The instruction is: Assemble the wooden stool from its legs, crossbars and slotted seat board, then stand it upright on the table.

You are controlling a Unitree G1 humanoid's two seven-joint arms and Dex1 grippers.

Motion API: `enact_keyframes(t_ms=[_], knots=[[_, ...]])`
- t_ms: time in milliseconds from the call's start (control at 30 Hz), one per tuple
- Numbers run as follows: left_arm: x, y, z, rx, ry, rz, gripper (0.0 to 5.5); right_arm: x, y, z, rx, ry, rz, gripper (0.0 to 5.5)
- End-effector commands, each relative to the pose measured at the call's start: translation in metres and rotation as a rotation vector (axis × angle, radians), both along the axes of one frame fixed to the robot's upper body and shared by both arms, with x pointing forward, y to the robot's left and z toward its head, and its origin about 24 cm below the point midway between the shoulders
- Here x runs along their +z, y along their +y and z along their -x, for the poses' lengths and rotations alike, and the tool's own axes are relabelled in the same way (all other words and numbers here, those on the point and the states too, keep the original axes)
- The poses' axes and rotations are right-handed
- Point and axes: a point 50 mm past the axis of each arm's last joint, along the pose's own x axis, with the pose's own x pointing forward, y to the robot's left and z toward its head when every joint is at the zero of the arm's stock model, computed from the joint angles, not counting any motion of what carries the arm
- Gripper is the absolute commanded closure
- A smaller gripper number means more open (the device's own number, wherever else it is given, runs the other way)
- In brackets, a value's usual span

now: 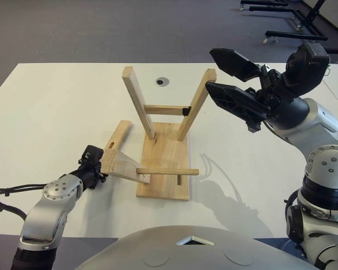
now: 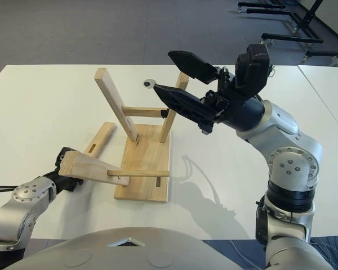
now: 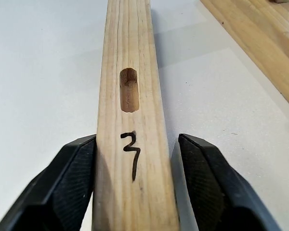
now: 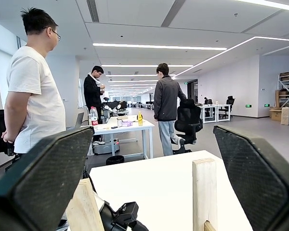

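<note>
Jaws of the left gripper (image 3: 135, 149) clamp the slotted leg (image 3: 127, 57), probably light, stiff wood best held across its flat sides; the right gripper (image 1: 209, 69) gapes wide.

Open-plan office: long ceiling strip lights (image 4: 159, 46), white desk (image 4: 127, 127), black swivel chairs (image 4: 189, 118), grey floor (image 1: 73, 28).

You face a white table (image 1: 45, 112) on grey carpeted floor (image 1: 73, 28), with black wheeled frames (image 1: 297, 35) beyond. Farther off is an open office: long ceiling light strips (image 4: 159, 46), a white desk (image 4: 127, 126), a black office chair (image 4: 188, 120).
</note>
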Motion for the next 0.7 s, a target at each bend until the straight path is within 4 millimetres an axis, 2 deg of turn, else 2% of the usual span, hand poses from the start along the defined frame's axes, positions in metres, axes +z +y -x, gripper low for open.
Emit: enact_keyframes(t_ms=[33,67,267,433,533,600,633,700], knots=[[-0.037,0.005,0.029,0.017,0.228,0.002,3.23,0.004,0.002,-0.001,0.004,-0.026,-0.002,0.94],[-0.037,0.005,0.027,0.022,0.221,0.012,3.43,0.004,0.002,-0.001,0.004,-0.027,-0.002,0.94],[-0.034,0.019,0.010,0.127,0.111,0.087,3.44,0.003,0.003,-0.001,0.000,-0.032,-0.005,0.94],[0.007,0.033,-0.030,0.245,-0.234,0.185,3.44,0.007,0.001,-0.003,-0.007,-0.048,-0.046,0.94],[0.062,0.048,-0.055,0.227,-0.589,0.181,3.44,0.010,-0.001,-0.006,-0.017,-0.054,-0.082,0.94],[0.099,0.048,-0.067,0.159,-0.779,0.167,3.44,0.011,-0.001,-0.009,-0.021,-0.041,-0.103,0.94],[0.118,0.044,-0.072,0.107,-0.859,0.193,3.44,0.012,-0.001,-0.010,-0.015,-0.031,-0.119,0.94],[0.156,0.017,-0.075,-0.088,-0.949,0.434,3.44,0.016,-0.002,-0.014,-0.007,-0.015,-0.178,0.94]])
